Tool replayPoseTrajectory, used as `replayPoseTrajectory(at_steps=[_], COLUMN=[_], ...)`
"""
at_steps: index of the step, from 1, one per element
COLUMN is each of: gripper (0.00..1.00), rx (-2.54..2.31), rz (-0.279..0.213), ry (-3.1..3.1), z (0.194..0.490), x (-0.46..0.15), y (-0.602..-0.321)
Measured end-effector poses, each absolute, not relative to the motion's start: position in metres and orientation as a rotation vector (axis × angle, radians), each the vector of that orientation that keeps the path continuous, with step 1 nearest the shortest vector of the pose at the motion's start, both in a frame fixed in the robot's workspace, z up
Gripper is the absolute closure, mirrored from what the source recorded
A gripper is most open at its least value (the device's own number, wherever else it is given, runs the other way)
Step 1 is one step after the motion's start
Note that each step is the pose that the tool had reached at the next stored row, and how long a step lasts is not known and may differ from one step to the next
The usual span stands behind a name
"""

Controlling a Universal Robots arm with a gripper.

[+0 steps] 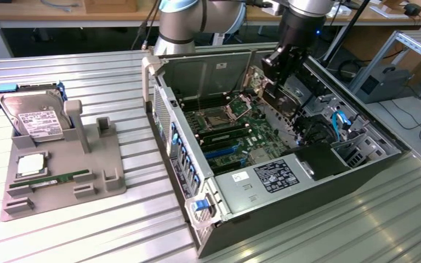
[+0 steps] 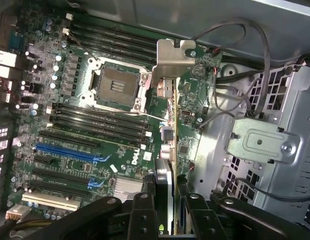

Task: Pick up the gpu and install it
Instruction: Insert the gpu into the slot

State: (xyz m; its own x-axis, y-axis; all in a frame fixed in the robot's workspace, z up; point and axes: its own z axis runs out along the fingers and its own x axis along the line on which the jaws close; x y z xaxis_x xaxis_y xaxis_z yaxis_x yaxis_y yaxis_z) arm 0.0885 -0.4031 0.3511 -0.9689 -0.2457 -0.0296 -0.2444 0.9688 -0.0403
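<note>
The gripper, in the upper right of the exterior view, is clamped on the gpu, its jaws pinching the thin card from both flat sides. In the wrist view the gripper has a black finger on each side of the card's edge. The gpu runs away from them, green circuit board showing, to its silver bracket at the far end.

The card hangs edge-down inside the open computer case, near the case's far wall and above the motherboard. I cannot tell whether it touches a slot. The processor socket sits just beside the card's line, and the wrist view shows this socket next to the bracket end, with dark memory slots around it.

In the left part of the exterior view, well apart from the case, a grey tray rests on the slatted metal desk. It holds a hard drive propped up and a RAM stick lying flat.
</note>
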Motion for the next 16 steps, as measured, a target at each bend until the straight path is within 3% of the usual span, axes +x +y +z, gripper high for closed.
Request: replayPoseTrajectory(at_steps=[16], gripper=[0.73], rx=[-0.598], rz=[-0.052], ry=[3.046], z=[0.3511], x=[0.0885], y=[-0.4031])
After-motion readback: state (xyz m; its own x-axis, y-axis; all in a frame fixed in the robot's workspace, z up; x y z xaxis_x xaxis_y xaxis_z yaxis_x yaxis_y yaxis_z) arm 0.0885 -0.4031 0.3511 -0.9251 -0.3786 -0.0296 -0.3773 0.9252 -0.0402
